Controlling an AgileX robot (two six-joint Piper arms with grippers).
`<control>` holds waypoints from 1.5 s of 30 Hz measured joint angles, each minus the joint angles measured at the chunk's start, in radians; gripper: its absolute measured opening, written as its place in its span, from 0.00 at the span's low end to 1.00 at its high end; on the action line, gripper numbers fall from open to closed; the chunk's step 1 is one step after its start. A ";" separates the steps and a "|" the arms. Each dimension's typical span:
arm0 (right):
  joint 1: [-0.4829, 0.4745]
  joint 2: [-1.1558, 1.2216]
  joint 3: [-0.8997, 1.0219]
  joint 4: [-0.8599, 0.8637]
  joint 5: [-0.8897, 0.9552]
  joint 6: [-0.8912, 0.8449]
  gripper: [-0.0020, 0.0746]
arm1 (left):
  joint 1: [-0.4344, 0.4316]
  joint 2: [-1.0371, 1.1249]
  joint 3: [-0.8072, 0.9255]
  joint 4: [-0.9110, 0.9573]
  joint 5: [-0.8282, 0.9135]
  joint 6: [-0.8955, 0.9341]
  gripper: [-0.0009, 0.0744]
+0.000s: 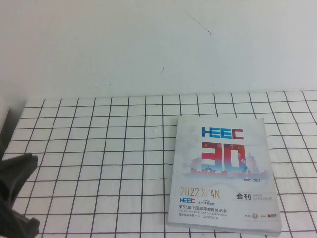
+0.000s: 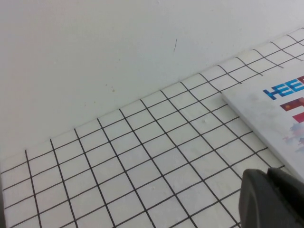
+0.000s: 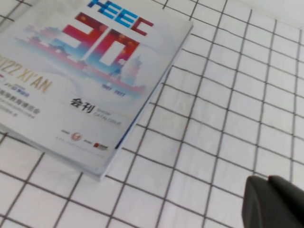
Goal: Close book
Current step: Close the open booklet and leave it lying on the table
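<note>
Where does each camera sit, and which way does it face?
High view: raised on the robot's side, looking down at table and closed book; left arm at lower left.
Left wrist view: over the table, facing the wall; left claw shows beside the book.
Right wrist view: above the book, looking down; right claw shows beside it.
All share the book.

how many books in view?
1. The book lies closed, cover up, on the right of the table. The left end effector sits at the left edge; right end effector over grid beside the book.
</note>
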 joint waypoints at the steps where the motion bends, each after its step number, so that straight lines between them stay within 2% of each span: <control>1: 0.000 -0.035 0.037 0.024 -0.017 0.002 0.02 | 0.000 -0.029 0.040 -0.018 -0.019 0.025 0.01; 8: 0.000 -0.179 0.174 0.118 -0.040 0.006 0.02 | 0.000 -0.129 0.186 -0.066 -0.056 0.079 0.01; 13: 0.000 -0.186 0.193 0.174 -0.044 0.008 0.02 | 0.000 -0.132 0.196 -0.073 -0.038 0.079 0.01; 27: 0.000 -0.186 0.195 0.184 -0.046 0.008 0.02 | 0.000 -0.133 0.196 -0.080 0.103 0.079 0.01; 31: 0.000 -0.186 0.195 0.184 -0.046 0.008 0.02 | 0.000 -0.213 0.232 -0.081 0.121 0.079 0.01; 40: 0.000 -0.186 0.195 0.184 -0.046 0.008 0.02 | 0.110 -0.563 0.393 -0.014 0.075 0.079 0.01; 45: 0.000 -0.186 0.195 0.184 -0.046 0.008 0.02 | 0.149 -0.621 0.479 0.052 0.018 0.077 0.01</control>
